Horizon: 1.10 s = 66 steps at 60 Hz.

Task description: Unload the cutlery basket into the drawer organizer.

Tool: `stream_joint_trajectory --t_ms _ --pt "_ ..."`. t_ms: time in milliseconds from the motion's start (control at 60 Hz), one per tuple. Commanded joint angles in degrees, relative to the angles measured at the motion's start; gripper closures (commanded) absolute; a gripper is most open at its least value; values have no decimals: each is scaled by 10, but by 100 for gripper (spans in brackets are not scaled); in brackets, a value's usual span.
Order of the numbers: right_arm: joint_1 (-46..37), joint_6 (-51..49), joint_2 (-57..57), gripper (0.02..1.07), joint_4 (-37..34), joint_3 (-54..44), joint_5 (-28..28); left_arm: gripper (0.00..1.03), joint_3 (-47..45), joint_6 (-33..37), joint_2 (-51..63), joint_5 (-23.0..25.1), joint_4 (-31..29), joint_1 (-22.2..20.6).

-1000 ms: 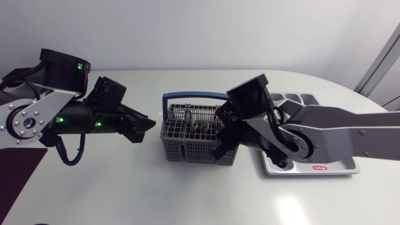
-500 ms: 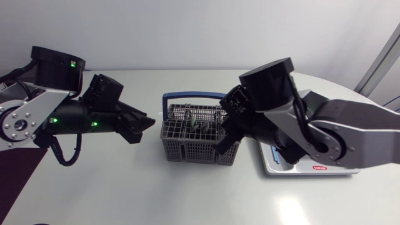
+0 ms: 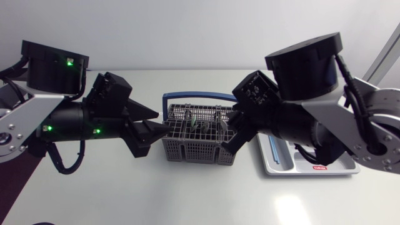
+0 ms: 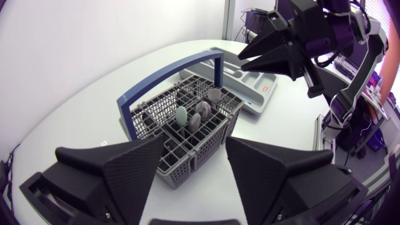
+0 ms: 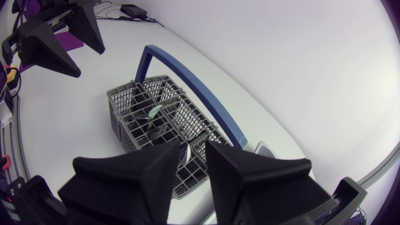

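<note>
Cutlery basket (image 3: 197,134): sits just ahead of left gripper (image 3: 157,128), jaws wide, empty; lies close ahead of and below right gripper (image 3: 230,139), jaws narrowly parted, empty. Holds spoons (image 4: 194,119), probably stiff, light, slippery; best pinched at necks below upturned bowls.

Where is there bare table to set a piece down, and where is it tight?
Bare: the wide table strip in front of the basket and organizer; also the strip behind the basket. Crowded: both basket sides, flanked by the left gripper and right gripper.

Grey plastic mesh basket (image 3: 194,150), glossy metal cutlery (image 4: 195,120)
</note>
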Motion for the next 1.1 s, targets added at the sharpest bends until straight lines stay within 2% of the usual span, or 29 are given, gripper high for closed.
stream_joint_trajectory --t_ms 0,50,200,233,283,350,383,533,583,683,750,767,850,1083 --pt "-4 5 7 40 10 -23 -1 22 5 19 -3 0 0 -13" --pt "-5 10 0 36 12 -30 -2 21 3 23 0 -8 5 -20" --pt "-21 34 -45 28 -1 -52 -9 21 34 19 49 -81 -8 -55" --pt "-27 40 -53 27 -10 -54 -14 21 48 17 67 -109 -17 -68" --pt "-37 52 -67 27 -25 -56 -24 21 75 4 93 -145 -43 -87" --pt "-44 60 -82 27 -37 -61 -34 21 103 -11 117 -161 -69 -100" --pt "-48 66 -95 27 -48 -63 -39 21 128 -20 138 -189 -88 -120" --pt "-65 81 -133 27 -80 -68 -64 22 186 -34 190 -269 -118 -164" --pt "-75 85 -144 27 -89 -69 -75 22 206 -44 210 -278 -137 -172" --pt "-99 87 -162 27 -108 -69 -100 22 271 -56 260 -337 -202 -191" --pt "-112 87 -170 27 -111 -75 -111 22 311 -67 280 -345 -243 -194" --pt "-118 86 -172 27 -113 -78 -114 21 344 -76 300 -356 -280 -196" --pt "-128 85 -177 27 -113 -87 -121 21 391 -91 328 -360 -327 -207" --pt "-138 86 -178 27 -99 -109 -127 22 440 -122 394 -404 -369 -233"
